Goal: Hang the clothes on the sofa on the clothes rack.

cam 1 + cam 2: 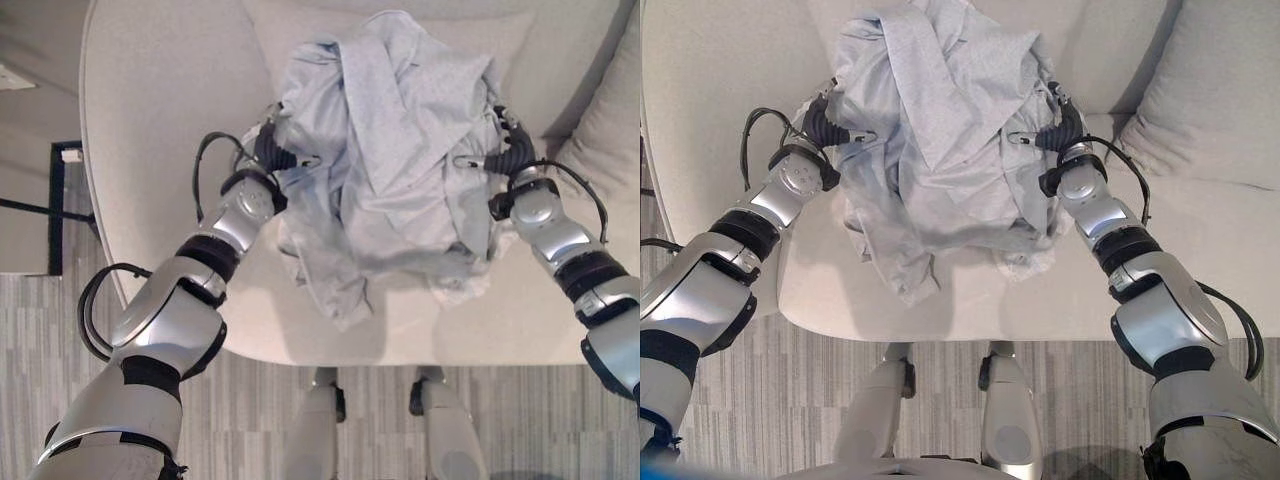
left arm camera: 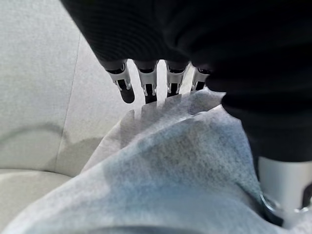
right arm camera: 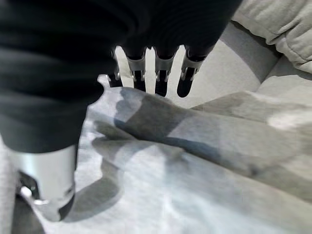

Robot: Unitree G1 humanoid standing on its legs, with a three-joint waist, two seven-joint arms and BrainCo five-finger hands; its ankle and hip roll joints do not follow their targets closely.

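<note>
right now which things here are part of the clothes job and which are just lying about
Part of the job:
- light grey garment, bunched up between both hands
- sofa it lies on
- left hand, at the garment's left side
- right hand, at its right side

Just lying about:
- cushion on the sofa's right
- dark frame on the floor to the left

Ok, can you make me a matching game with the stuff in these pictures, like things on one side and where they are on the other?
Things:
1. grey garment
2. left hand
3. right hand
4. cushion

Places or states:
A. against the robot's left side of the bundle
B. leaning at the sofa's right end, apart from the bundle
C. bunched in a heap on the seat, between the two hands
D. against the robot's right side of the bundle

Pairs: 1-C, 2-A, 3-D, 4-B
</note>
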